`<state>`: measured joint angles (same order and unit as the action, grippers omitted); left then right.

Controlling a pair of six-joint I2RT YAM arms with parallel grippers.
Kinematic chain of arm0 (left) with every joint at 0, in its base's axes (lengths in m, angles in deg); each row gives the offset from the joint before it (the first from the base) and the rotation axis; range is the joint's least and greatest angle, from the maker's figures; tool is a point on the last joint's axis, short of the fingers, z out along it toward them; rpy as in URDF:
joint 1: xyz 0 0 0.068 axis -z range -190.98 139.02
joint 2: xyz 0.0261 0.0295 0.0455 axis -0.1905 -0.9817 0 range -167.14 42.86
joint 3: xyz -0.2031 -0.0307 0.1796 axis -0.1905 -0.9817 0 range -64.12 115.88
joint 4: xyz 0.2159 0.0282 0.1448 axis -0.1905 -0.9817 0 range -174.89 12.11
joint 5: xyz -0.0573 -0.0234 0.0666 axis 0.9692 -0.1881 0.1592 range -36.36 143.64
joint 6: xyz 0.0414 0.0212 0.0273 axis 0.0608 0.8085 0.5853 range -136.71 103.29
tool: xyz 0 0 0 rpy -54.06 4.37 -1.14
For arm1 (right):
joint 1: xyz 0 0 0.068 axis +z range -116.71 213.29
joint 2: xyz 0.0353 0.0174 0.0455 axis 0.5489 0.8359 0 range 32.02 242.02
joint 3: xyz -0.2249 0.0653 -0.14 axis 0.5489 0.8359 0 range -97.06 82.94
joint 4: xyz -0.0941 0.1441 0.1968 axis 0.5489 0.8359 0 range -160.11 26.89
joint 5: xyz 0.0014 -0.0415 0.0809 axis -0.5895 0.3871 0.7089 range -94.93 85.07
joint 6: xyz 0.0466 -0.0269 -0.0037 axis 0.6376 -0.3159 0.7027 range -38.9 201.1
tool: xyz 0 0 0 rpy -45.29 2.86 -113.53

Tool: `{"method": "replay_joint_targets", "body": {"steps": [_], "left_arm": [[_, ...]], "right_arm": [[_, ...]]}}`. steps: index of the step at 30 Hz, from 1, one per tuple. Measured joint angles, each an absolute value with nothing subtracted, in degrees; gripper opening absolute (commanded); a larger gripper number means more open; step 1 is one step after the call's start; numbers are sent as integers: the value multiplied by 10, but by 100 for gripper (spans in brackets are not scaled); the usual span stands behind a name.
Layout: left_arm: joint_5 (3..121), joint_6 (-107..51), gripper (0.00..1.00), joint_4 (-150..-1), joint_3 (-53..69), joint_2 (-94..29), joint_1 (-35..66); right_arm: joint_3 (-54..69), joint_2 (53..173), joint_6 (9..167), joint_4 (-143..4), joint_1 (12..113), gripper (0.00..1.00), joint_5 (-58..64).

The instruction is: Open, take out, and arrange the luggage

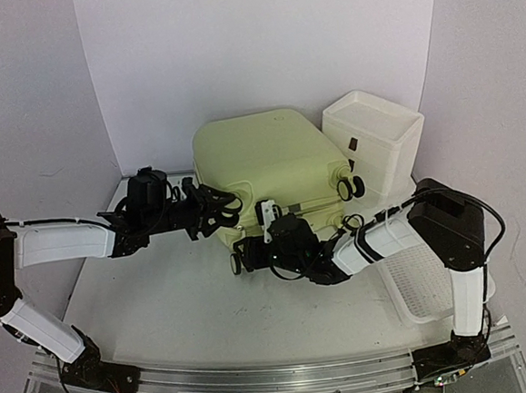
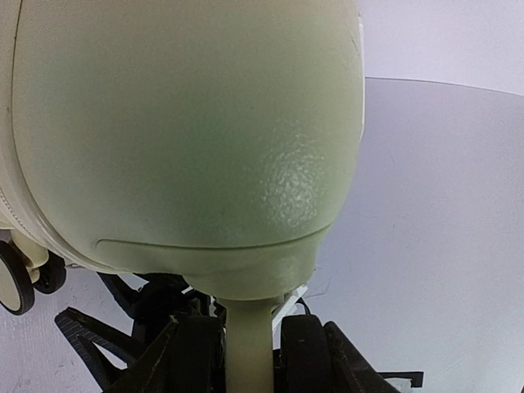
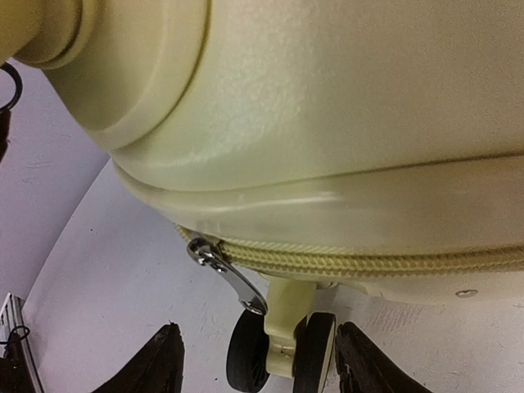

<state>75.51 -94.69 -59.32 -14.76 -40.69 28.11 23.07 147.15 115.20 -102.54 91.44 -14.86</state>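
The luggage point(image 1: 270, 164), a pale yellow-green hard-shell case, lies flat at the table's middle. In the left wrist view its rounded shell point(image 2: 188, 131) fills the frame, and a pale stem point(image 2: 248, 336) drops from the corner. My left gripper point(image 2: 248, 356) is shut on that stem at the case's near-left corner point(image 1: 226, 208). My right gripper point(image 3: 258, 364) stands open at the near edge point(image 1: 249, 252). A black twin caster wheel point(image 3: 278, 348) sits between its fingers point(image 3: 155, 364). A metal zipper pull point(image 3: 229, 274) hangs from the closed zipper just above the wheel.
A white box point(image 1: 377, 137) stands against the luggage's right rear. A white mesh basket point(image 1: 425, 284) lies at the right, partly under my right arm. White walls close in the back and both sides.
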Motion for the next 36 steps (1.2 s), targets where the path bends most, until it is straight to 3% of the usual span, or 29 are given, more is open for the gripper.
{"method": "replay_joint_targets", "body": {"steps": [5,8,11,14,25,36], "left_arm": [[751,-947,0,-593,-148,-407,284],[748,-947,0,-593,-148,-407,285],[747,-947,0,-593,-148,-407,286],[745,-947,0,-593,-148,-407,287],[731,-939,0,-593,-157,-396,282],[766,-904,0,-600,-218,-326,188]], "right_arm": [[210,1483,1154,-1026,912,53,-156],[199,1483,1155,-1029,911,42,-157],[191,1484,1155,-1030,912,25,-157],[189,1486,1159,-1022,909,0,-161],[189,1475,1178,-999,907,0,-164],[270,1383,1173,-934,846,0,-210]]}}
